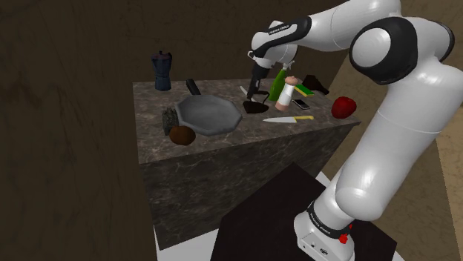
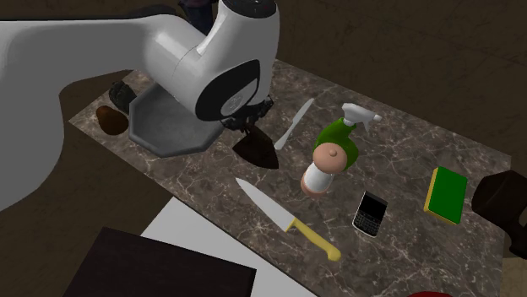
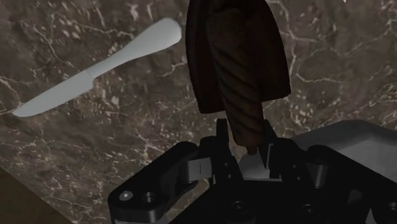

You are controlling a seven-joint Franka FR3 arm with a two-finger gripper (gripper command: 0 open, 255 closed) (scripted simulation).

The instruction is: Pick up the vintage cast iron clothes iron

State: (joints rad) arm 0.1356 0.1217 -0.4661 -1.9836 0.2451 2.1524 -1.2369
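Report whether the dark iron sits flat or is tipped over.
Flat on its base: the dark wedge-shaped clothes iron rests sole-down on the brown marble counter, its twisted handle on top.

marble counter [image 2: 405,143] | holds: clothes iron [image 2: 256,149], grey pan [image 2: 162,133], white knife [image 2: 293,124], yellow-handled knife [image 2: 287,218], phone [image 2: 369,213], green sponge [image 2: 446,194]

In the second exterior view, take the clothes iron [image 2: 256,150] on the counter [image 2: 397,143] as your mark. The pan [image 2: 165,126] lies just left of it and the butter knife [image 2: 291,126] just right. The spray bottle [image 2: 339,135] and grinder [image 2: 321,169] stand farther right. The kitchen knife [image 2: 283,219] lies nearer the camera, with the phone [image 2: 369,213] and sponge [image 2: 446,194] well right.
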